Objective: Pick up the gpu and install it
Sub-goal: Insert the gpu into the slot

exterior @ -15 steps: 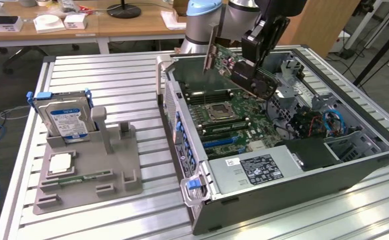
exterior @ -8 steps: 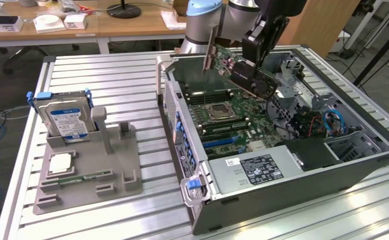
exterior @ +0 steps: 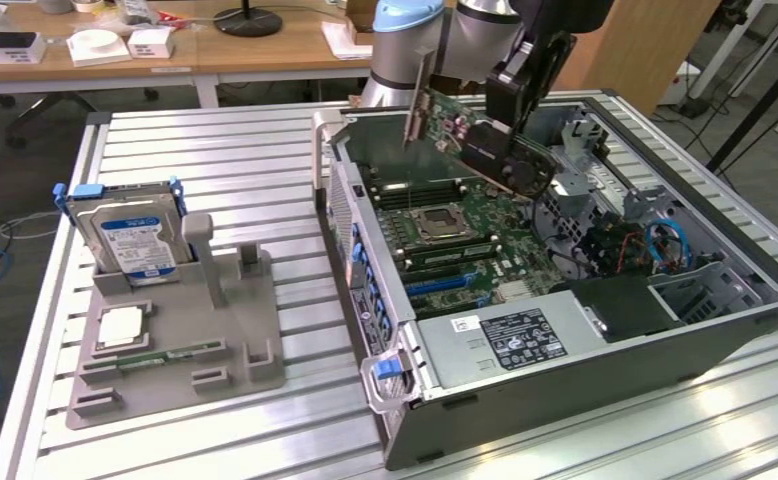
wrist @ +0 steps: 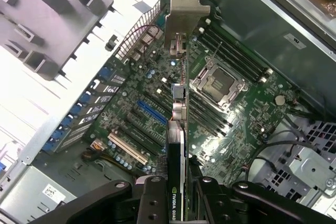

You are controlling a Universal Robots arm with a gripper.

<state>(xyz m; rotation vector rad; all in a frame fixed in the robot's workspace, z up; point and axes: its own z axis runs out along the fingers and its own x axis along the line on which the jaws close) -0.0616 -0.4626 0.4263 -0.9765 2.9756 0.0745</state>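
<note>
Gpu (exterior: 529,170) pinched in the gripper (exterior: 503,125) above the open computer case (exterior: 603,390).
In the exterior view the grey holder (exterior: 176,340) with the hard drive (exterior: 129,235) sits at nine o'clock of the case; toward the case's twelve o'clock the gpu hangs tilted over the motherboard (exterior: 456,230), its silver bracket (exterior: 419,95) at the card's nine o'clock end.

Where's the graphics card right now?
In the exterior view, the gpu hangs tilted in the pincer above the motherboard of the open computer case, at its far end.
</note>
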